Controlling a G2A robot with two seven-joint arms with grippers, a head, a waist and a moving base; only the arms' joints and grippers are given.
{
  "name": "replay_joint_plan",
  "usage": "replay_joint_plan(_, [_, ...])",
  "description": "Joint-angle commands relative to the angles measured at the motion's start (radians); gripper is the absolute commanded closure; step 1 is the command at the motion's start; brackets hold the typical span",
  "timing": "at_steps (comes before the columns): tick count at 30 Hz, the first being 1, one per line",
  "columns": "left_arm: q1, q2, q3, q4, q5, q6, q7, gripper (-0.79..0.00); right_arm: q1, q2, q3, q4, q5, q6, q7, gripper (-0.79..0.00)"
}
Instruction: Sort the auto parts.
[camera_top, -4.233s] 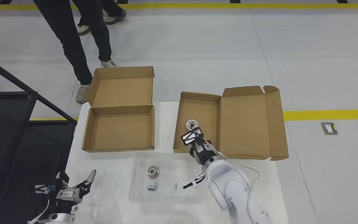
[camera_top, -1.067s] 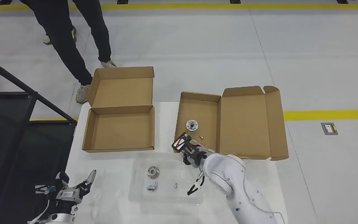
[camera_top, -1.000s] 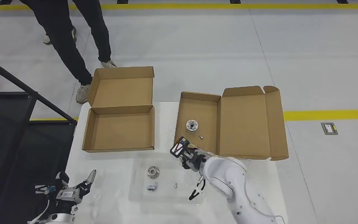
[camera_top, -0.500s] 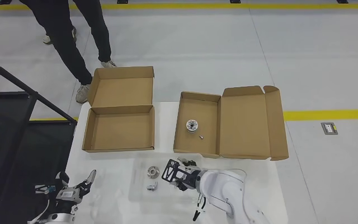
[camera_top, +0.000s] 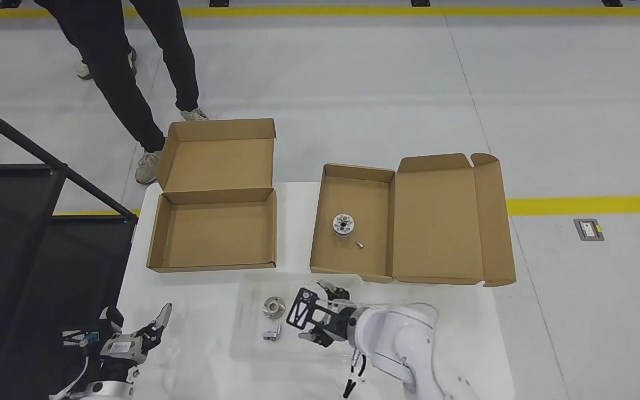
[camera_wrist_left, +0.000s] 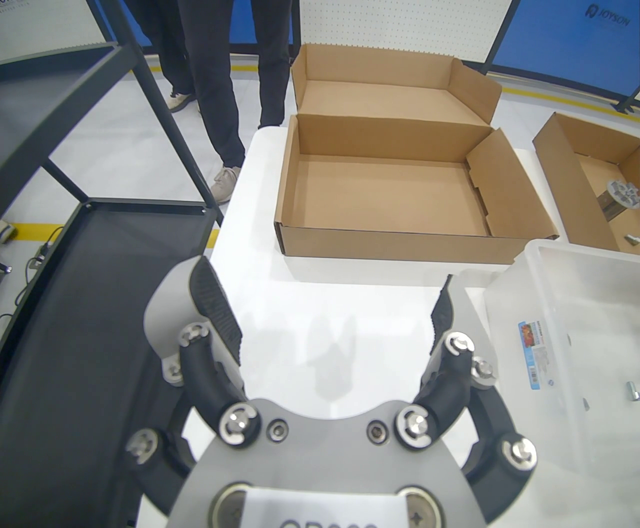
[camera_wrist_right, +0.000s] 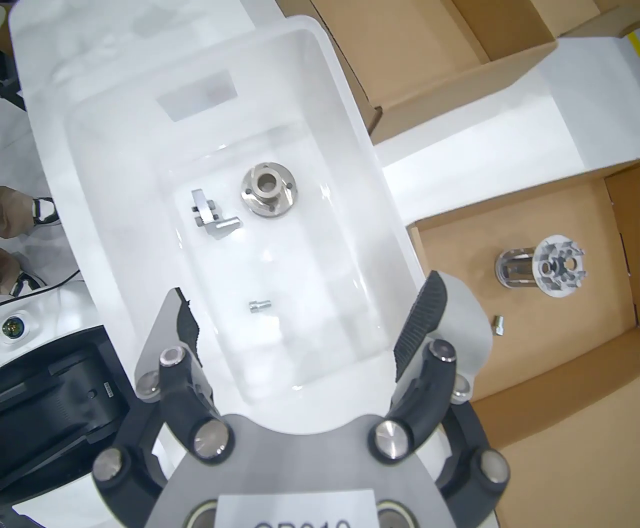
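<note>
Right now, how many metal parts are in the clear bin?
3: a round flange, a bracket beside it, and a small bolt apart from both. None seems hidden.

The left box and right box are plain brown cardboard, on a white table. The bin is clear, frosty plastic, its label white with a small red-orange patch. The flange, bracket, bolt and hub are bare silver metal. The left gripper and right gripper are grey metal with black ribbed pads. The floor is pale grey with a yellow stripe.
</note>
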Motion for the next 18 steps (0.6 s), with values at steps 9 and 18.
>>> replay_joint_plan(9, [0.0,0.0,0.0,0.0,0.0,0.0,0.0,-0.785,0.075,-0.063,-0.14,0.099,0.132,0.429,0.22,-0.785])
replay_joint_plan(18, [0.0,0.0,0.0,0.0,0.0,0.0,0.0,-0.785,0.183,-0.1,-0.168,0.221,0.299,0.525,0.395,-0.785])
